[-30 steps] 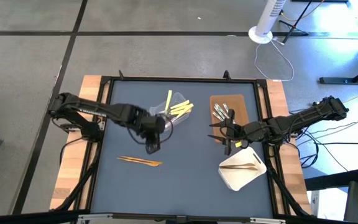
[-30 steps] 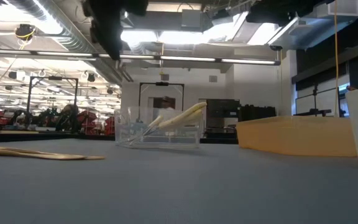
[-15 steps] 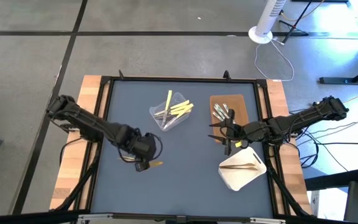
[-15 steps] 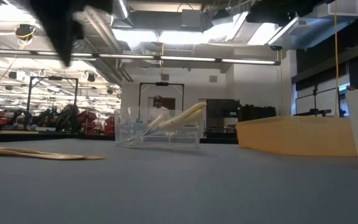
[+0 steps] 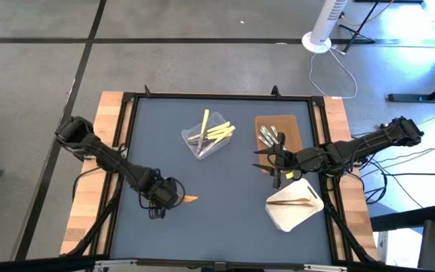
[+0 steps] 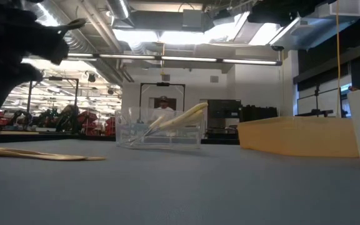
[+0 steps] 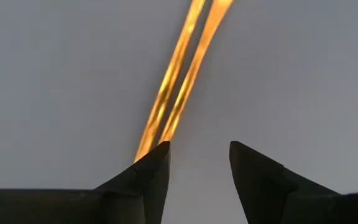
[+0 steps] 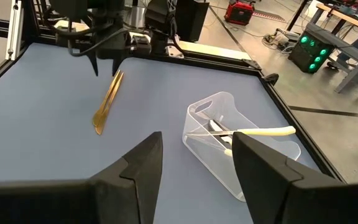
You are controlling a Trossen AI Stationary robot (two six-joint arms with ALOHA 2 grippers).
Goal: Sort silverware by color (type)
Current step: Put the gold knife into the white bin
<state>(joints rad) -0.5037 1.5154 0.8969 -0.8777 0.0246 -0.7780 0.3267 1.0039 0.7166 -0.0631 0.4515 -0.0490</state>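
Two orange-brown utensils (image 7: 179, 74) lie side by side, flat on the grey table (image 5: 225, 227) at the near left. My left gripper (image 7: 199, 158) hangs open, pointing down over one end of the pair, and hides most of it from the high view, where only a tip (image 5: 190, 199) shows. It touches nothing. My right gripper (image 8: 197, 155) waits open and empty near the table's right side, between the brown tray (image 5: 287, 125) and the white tray (image 5: 297, 219). A clear tub (image 5: 206, 136) holds pale yellow and silver utensils.
The brown tray holds silver utensils (image 5: 269, 136). The white tray holds orange-brown utensils (image 5: 293, 201). The tub stands at the far middle. Bare table lies between the loose pair and the trays. A black frame (image 5: 127, 136) borders the table.
My left gripper has swung from beside the clear tub toward the table's near left and come down over the loose orange-brown pair. Its fingers point down. The utensils, tub and trays have kept their places.
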